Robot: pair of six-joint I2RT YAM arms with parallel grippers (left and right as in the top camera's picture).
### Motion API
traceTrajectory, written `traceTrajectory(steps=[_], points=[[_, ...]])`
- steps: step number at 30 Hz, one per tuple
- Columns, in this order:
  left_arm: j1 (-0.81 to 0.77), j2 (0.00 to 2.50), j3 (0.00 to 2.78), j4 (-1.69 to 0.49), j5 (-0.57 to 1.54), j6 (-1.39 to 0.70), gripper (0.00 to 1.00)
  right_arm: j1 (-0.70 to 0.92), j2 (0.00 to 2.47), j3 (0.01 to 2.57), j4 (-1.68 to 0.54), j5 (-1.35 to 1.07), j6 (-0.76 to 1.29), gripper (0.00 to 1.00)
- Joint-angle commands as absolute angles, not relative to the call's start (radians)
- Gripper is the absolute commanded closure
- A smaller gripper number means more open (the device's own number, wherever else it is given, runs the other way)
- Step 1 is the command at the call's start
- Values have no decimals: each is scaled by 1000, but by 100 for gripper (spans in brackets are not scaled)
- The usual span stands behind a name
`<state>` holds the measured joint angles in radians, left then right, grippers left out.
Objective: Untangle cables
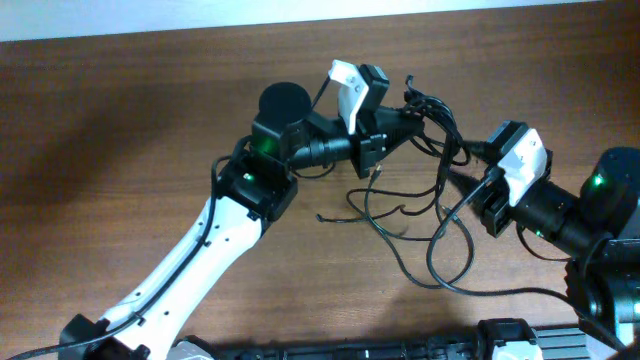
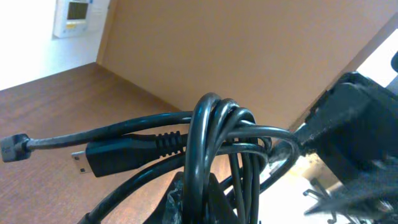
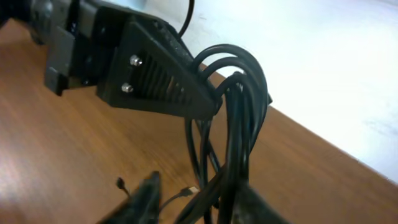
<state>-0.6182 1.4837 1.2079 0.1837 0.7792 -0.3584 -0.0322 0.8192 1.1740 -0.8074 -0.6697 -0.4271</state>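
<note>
- Overhead: the left claw [image 1: 412,118] reached across the middle of the counter [image 1: 150,120] and was clenched on the cables [image 1: 440,115], grasping them at the bunched upper end of the tangle. From that bunch, loose loops trailed down and lay on the counter in front of the right claw [image 1: 472,185], which sat just beside the hanging strands. From this height I could not tell how its jaws stood.
- Left wrist: the cables [image 2: 205,143] filled the near field as several cords arched together over one point. A thick moulded plug [image 2: 124,152] stuck out to the left of the arch, and a thinner cord ran past it to a small plug end [image 2: 9,149]. Only this view showed those plugs clearly. The claw's own grip was hidden under the bundle.
- Right wrist: this view showed both claws at work. The left claw [image 3: 214,102] appeared as a black ribbed wedge pinching the top of the cables [image 3: 245,99], which draped over its tip and fell straight down. The right claw [image 3: 199,202] was released, its blurred fingers [image 3: 146,199] standing apart with the hanging cords passing between them, unpinched. Two small loose ends [image 3: 119,182] rested on the counter [image 3: 62,149] below.
</note>
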Motion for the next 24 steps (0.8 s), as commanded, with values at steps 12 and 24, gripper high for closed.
traceTrajectory(steps=[12,24], points=[[-672,1479,1219,189,801,-343,100,-34,821,1176,-805,-649,-430,74],[-685,1479,1219,189,789,-343,100,-34,820,1176,-814,-643,-429,96]])
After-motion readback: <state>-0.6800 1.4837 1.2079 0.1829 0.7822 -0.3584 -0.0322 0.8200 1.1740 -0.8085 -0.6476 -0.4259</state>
